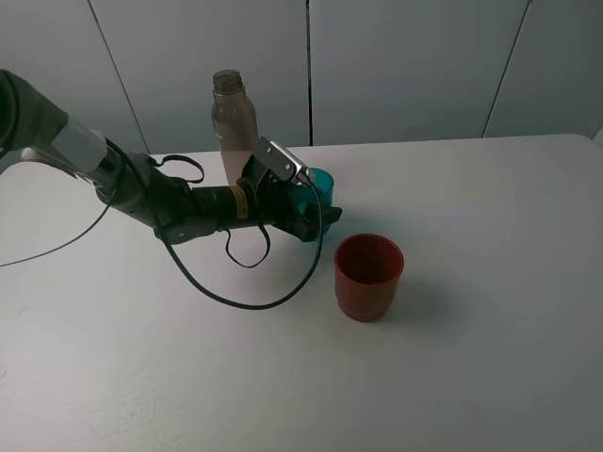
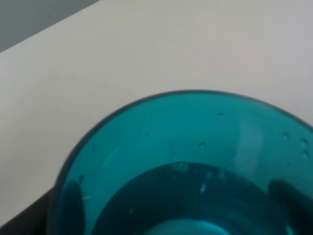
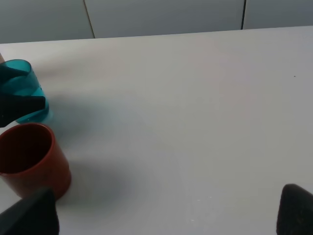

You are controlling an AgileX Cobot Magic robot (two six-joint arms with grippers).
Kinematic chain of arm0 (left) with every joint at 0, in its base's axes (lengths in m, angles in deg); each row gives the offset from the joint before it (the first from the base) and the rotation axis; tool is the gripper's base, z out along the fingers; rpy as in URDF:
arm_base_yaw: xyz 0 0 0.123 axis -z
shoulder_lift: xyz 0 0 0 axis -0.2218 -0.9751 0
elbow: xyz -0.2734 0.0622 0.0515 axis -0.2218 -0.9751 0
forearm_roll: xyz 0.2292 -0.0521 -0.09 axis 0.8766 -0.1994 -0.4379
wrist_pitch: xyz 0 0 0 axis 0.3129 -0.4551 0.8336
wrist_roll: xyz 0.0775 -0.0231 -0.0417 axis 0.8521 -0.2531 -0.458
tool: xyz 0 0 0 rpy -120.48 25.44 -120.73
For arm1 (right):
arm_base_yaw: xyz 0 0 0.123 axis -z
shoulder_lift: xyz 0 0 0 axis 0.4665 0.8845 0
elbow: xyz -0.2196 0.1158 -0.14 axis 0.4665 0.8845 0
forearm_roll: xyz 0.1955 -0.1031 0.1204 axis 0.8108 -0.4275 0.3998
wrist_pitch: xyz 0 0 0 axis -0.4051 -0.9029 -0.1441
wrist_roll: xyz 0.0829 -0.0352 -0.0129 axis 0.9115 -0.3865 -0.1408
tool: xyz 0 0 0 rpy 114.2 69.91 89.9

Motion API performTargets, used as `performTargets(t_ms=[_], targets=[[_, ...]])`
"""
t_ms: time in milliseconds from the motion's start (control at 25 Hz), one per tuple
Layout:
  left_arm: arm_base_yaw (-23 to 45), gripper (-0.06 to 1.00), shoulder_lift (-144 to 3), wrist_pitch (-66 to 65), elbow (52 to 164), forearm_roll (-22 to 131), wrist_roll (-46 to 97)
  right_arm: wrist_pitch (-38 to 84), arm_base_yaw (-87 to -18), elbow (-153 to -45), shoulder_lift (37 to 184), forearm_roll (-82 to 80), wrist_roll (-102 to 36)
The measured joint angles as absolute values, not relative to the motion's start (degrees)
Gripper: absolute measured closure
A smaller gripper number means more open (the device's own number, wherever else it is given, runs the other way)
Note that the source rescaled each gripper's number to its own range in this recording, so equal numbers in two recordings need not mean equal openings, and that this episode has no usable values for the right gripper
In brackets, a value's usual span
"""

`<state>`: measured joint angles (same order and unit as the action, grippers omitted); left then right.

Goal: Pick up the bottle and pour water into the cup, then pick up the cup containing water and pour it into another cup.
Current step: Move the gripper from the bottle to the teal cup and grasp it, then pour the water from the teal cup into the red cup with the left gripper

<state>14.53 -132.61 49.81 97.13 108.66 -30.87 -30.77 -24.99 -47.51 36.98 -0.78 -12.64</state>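
Observation:
The teal cup (image 1: pixel 322 182) is near the middle of the table with water in it, seen close up in the left wrist view (image 2: pixel 186 147). My left gripper (image 1: pixel 314 205) is shut on the cup, one dark finger (image 2: pixel 73 200) on each side. In the right wrist view the cup (image 3: pixel 22 83) looks slightly tilted; I cannot tell if it is lifted. The tall clear bottle (image 1: pixel 234 118) stands upright just behind my left wrist. The red cup (image 1: pixel 368 275) stands upright a little in front and to the right of the teal cup, and also shows in the right wrist view (image 3: pixel 29 156). My right gripper (image 3: pixel 164 220) is open and empty, away from both cups.
The white table (image 1: pixel 490 282) stretches wide to the right and front. A black cable (image 1: pixel 254 299) loops from my left arm down onto the table in front of the teal cup. A grey panelled wall (image 1: pixel 405 66) stands behind the far edge.

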Motion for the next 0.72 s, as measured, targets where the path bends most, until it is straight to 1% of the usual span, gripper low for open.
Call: performTargets(t_ms=[40,80,120,720], targets=[[14.62,0.58,-132.61,49.81,97.13,108.66,-30.9,-30.77,-24.99,-47.51,36.98,-0.78,-12.64],[14.76,0.91,-132.61,49.7,97.13,108.76,-30.9,-30.77,-24.99,-47.51,36.98,-0.78,-12.64],[14.76,0.89,-132.61,49.7,97.13,108.66,-30.9,-30.77,-24.99,-47.51,36.98,-0.78,-12.64],[14.89,0.89,-132.61,50.05,97.13,108.92,-31.11,-30.77,-24.99,-47.51,36.98,-0.78,-12.64]])
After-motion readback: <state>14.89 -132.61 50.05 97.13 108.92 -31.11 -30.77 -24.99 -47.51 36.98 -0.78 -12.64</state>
